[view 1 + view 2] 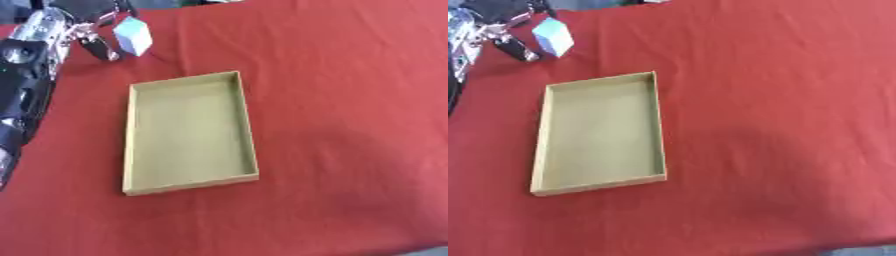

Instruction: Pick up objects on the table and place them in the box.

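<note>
A shallow tan cardboard box (248, 115) lies open and empty in the middle of the red cloth. At the far left, my left hand (90, 36) comes in along the view's left edge and its fingers are open beside a small pale blue-white block (133, 35). The block rests on the cloth, beyond the box's far left corner. My right hand shows in neither view.
A red cloth (350, 100) covers the whole table. My left arm (22, 85), black and silver, runs down the left edge beside the box. The table's near edge shows at the bottom right corner (429, 251).
</note>
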